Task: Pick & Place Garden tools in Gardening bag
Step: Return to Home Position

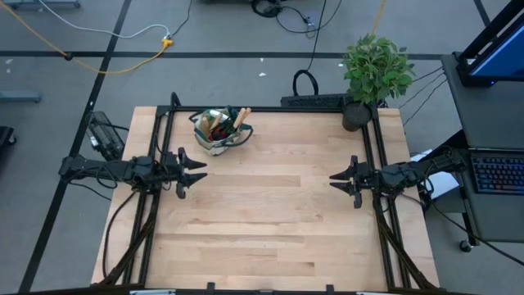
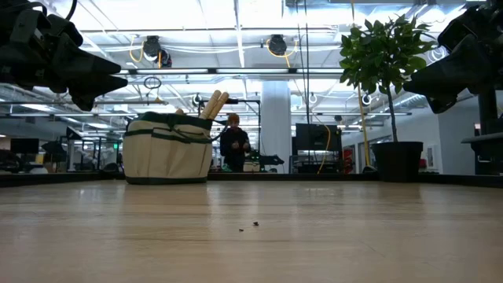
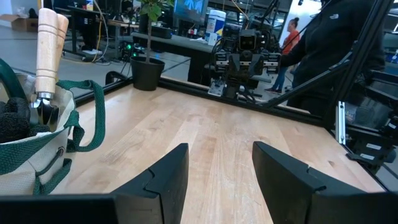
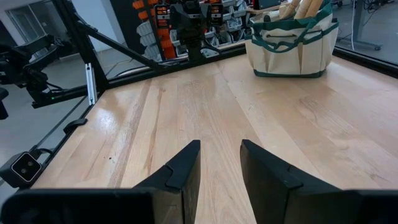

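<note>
One pale wooden tabletop carries everything, with almost all of its surface bare. Two dark arms are held well above it along its sides, the left arm at one edge and the right arm at the other, facing each other and well apart. One leafy potted plant stands at the far corner on the right arm's side. One gardening bag, beige with dark green trim, sits upright near the far edge on the left arm's side, just beyond the left claw and not touching it. Two wooden handles, perhaps three since they overlap, stick up tilted out of the bag; something dark and something red lie beside them inside, too small to name. The left claw hangs open and empty, its fingers spread over bare wood. The right claw is likewise open and empty. Two tiny specks lie on the near boards. One person stands in the room behind.
</note>
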